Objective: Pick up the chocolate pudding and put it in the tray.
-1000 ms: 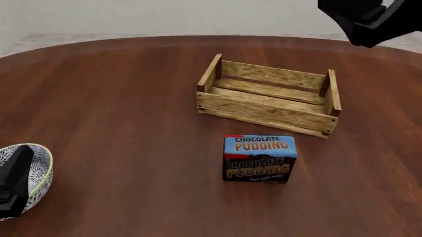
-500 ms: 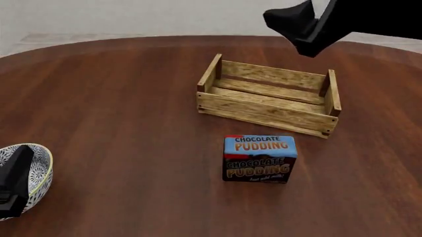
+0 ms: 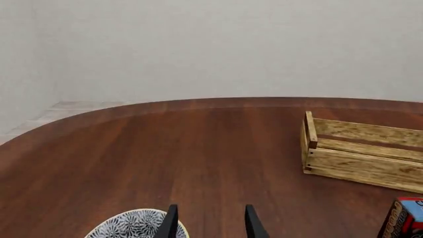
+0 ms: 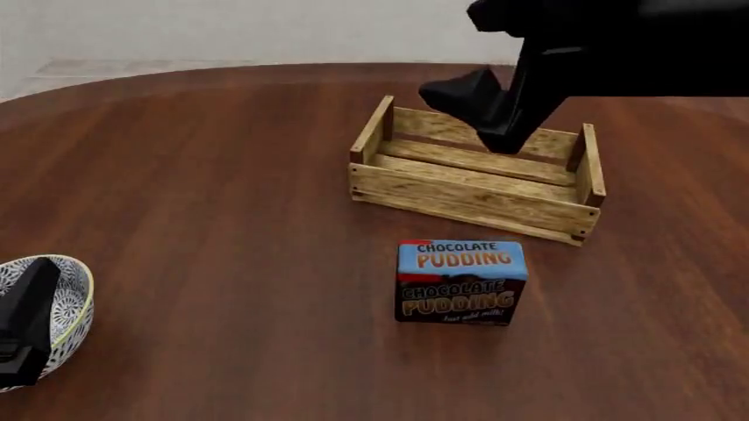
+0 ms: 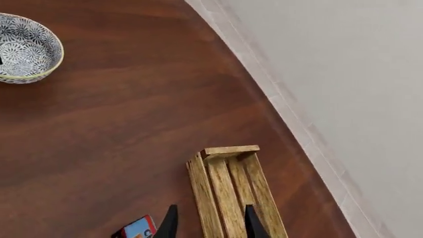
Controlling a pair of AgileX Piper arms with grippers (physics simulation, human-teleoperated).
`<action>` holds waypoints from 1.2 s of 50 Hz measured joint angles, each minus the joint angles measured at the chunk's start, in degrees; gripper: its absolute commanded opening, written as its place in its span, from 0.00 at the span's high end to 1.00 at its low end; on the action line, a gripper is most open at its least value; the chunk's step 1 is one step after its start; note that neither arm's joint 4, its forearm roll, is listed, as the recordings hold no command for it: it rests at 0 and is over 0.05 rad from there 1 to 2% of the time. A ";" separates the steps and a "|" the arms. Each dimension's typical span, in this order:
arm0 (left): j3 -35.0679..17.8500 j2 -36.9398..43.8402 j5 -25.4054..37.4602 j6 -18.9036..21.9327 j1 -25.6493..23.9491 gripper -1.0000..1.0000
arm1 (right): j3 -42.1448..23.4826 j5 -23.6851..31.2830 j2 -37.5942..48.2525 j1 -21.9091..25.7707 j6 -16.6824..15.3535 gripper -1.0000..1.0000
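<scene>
The chocolate pudding, a small box with a blue top, a dark brown front and orange letters, stands on the brown wooden table. It sits just in front of the tray, a low crate made of light wooden slats, but it does not touch it. Nothing is holding the box.

My right gripper is the big black shape up high. A second ago it was far off in the top right corner. Now I have swung it left and down, so it hangs over the tray. In the right wrist view I see its two black finger tips with a gap between them and nothing inside, so the jaws are let go and wide enough to take something. A corner of the box peeks in beside them.

I think this means I am on my way to the tray, but I must come lower before I can reach it.

My left gripper has not moved. It waits by the white patterned bowl, jaws apart and holding nothing
</scene>
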 measured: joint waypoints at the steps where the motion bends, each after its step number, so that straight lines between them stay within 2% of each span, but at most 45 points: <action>1: 0.00 0.00 0.00 0.00 0.00 0.00 | -0.11 0.36 0.11 0.22 -0.21 0.00; 26: 0.00 0.00 0.00 0.00 0.00 0.00 | -0.62 8.42 0.85 5.60 -3.73 0.00; 46: 0.00 0.00 0.00 0.00 0.00 0.00 | -2.66 13.27 3.36 4.59 -7.06 0.00; 60: 0.00 0.00 0.00 0.00 0.00 0.00 | -2.93 16.61 4.08 6.21 -8.94 0.00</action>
